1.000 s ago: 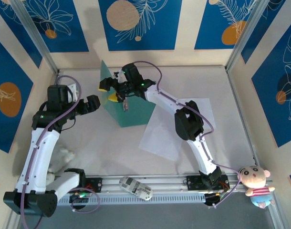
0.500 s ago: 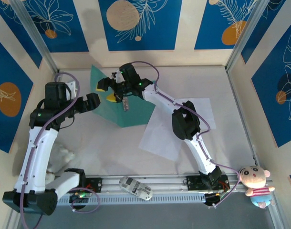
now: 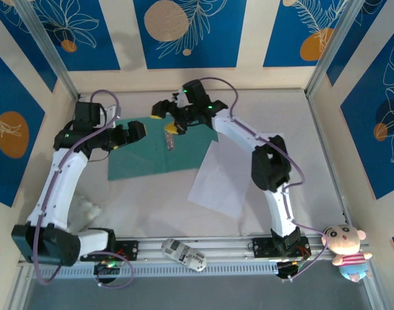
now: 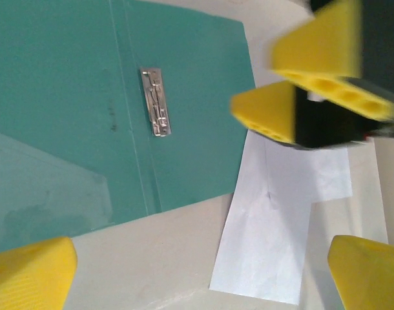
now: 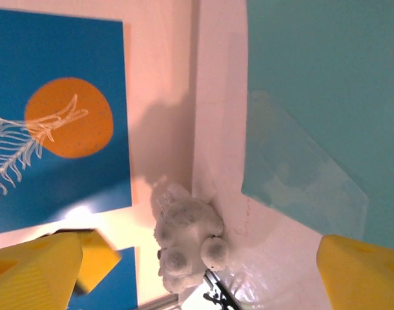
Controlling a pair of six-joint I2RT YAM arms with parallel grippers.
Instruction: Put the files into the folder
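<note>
Apparently done with opening the folder [image 3: 152,158], flat on the worktop [image 3: 313,168], files [image 3: 230,181] touching its right edge. Left gripper [image 3: 134,131] and right gripper [image 3: 166,120] both spread, empty, above the folder. Next, probably: pinch one thin sheet (easy to crumple) and slide onto the open cover.

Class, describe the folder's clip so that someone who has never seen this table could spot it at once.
On the pale table, look just left of the middle for the teal-green folder lying open and flat. Beside its centre fold sits the clip: a narrow silver metal strip, the one shiny thing on the plain green card.
</note>
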